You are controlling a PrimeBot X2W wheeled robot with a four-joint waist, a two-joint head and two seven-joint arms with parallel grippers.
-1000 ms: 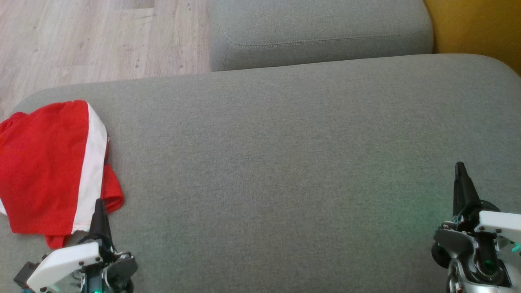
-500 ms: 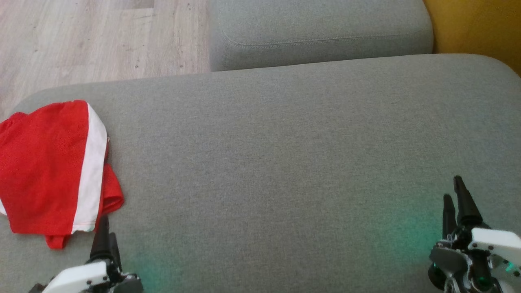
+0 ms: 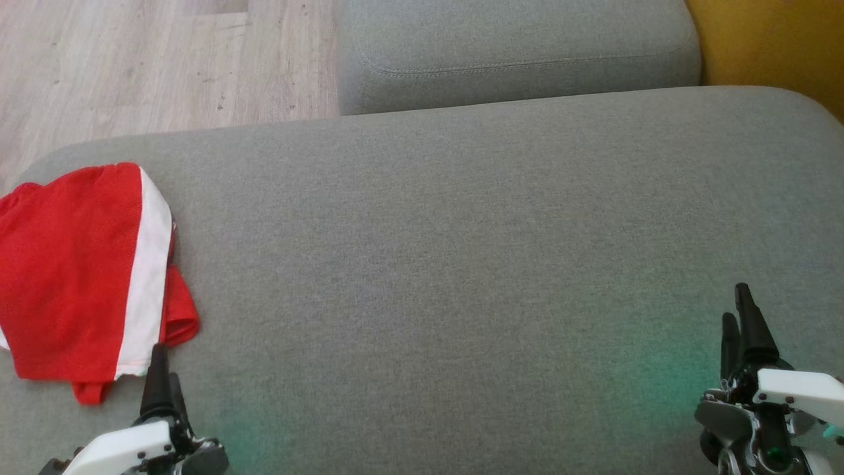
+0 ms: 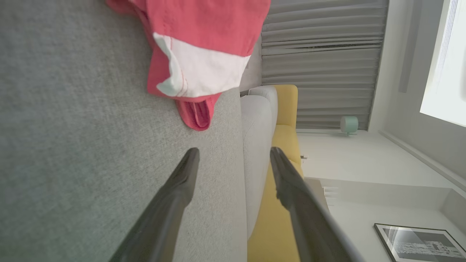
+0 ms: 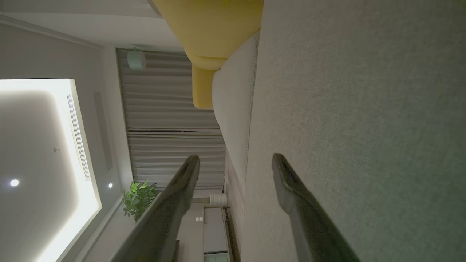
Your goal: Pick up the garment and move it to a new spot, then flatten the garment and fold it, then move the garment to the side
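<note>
Looking down in the head view: red-and-white garment (image 3: 72, 277) lies bunched at the far left end of the grey seat cushion (image 3: 461, 264), partly folded over itself, white band running down its right side. Left gripper (image 3: 165, 364) sits at bottom left, just below the garment's lower right corner, dark tips pointing up at it. From this angle can't tell if tip and cloth meet. Right gripper (image 3: 735, 303) is at bottom right, well apart from the garment, w/ a long stretch of cushion btwn them. Its two fingers are seen nearly edge-on, a small gap visible. Behind: a second grey cushion (image 3: 514, 53), wood floor (image 3: 132, 59) top left. Left wrist view: left gripper (image 4: 233, 151) has its fingers (image 4: 174, 196) spread wide, gripping no cloth. Garment (image 4: 204, 43) lies ahead of the tips, near but apart, a strip of seat cushion (image 4: 72, 145) btwn cloth and fingertips; a red fold end points back toward the gripper. Grey curtain (image 4: 320, 54) and a yellow seat (image 4: 285, 109) are beyond. Right wrist view: right gripper (image 5: 236, 157) also has fingers (image 5: 302, 207) spread apart, hovering alongside the seat cushion (image 5: 364, 127), w/ curtain (image 5: 171, 145) and a green plant (image 5: 140, 198) in the bkgd.
</note>
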